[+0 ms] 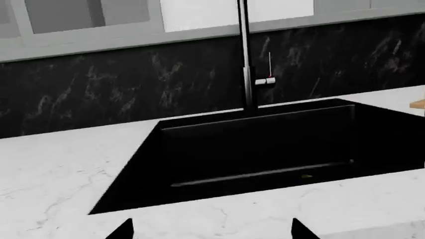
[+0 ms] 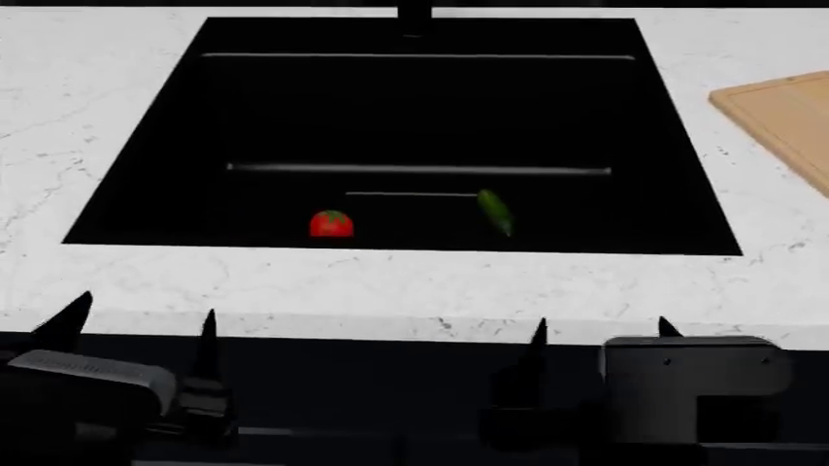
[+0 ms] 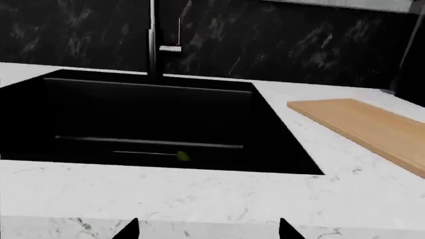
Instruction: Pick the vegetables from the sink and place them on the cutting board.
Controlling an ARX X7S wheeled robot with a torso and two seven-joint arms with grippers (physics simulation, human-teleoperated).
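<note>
One tomato (image 2: pixel 332 224); one cucumber (image 2: pixel 495 212) — one sink (image 2: pixel 143 165); one cutting board (image 2: pixel 783 115).

A white marble counter (image 2: pixel 116 107) with faint grey veins runs along the wall. Behind it stands a black stone backsplash (image 1: pixel 99 84) streaked with pale veining (the marks look like scratches). A slim dark tap (image 1: pixel 247 59) rises at the counter's back edge. Above the backsplash sit grey framed cabinets (image 1: pixel 79 22) with lighter panels.

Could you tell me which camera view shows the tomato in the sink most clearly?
The head view: the tomato lies in full sight on the sink floor, left of the cucumber. Neither wrist view shows it; the sink's near wall hides that part of the floor.
</note>
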